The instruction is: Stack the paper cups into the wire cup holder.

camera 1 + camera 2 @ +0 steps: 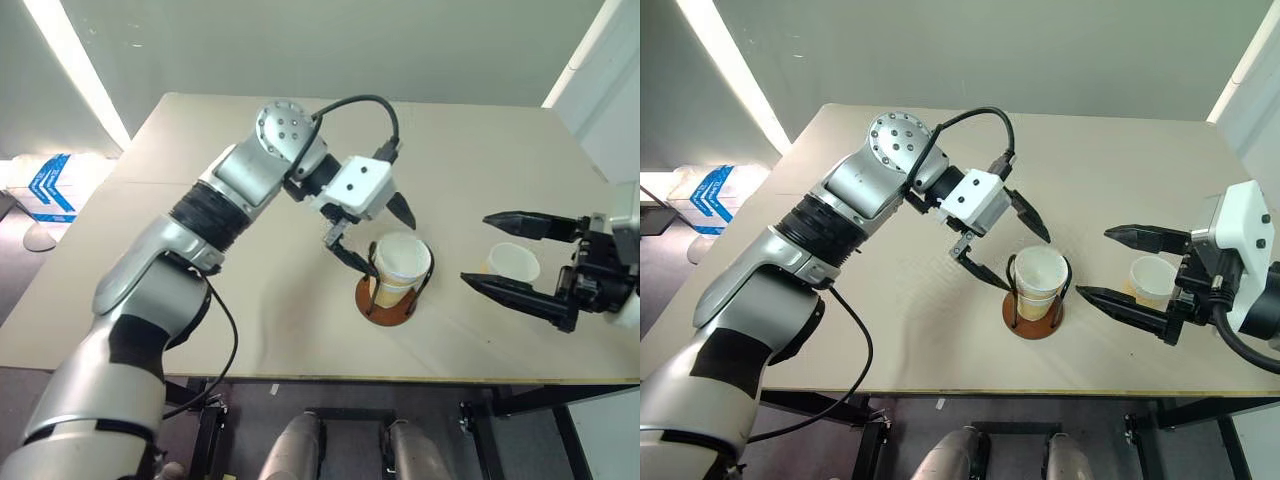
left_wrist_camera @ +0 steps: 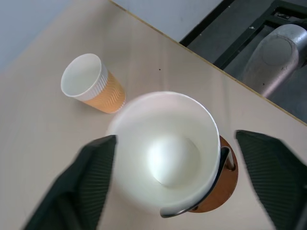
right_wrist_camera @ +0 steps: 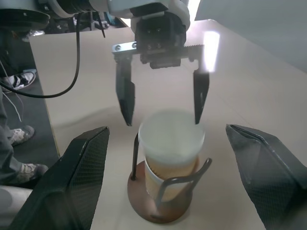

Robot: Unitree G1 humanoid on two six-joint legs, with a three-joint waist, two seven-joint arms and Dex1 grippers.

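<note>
The wire cup holder [image 1: 1032,318] stands near the table's [image 1: 200,330] front edge, w/ a paper cup [image 1: 401,262] already sitting between its loops. Left gripper [image 1: 1006,245] hangs just above that cup, fingers wide, holding nothing. Second cup [image 1: 1151,279] stands toward the right edge, well below the spread fingers of the right gripper [image 1: 1120,266], not yet touched. Cups look light, thin, easy to crush, so prob. best to take it by the ribbed wall under the rim, w/ gentle squeeze.

Silver arm [image 1: 150,290], black cable [image 1: 365,102], white wrist housing, black-fingered end effector [image 1: 375,232].
</note>
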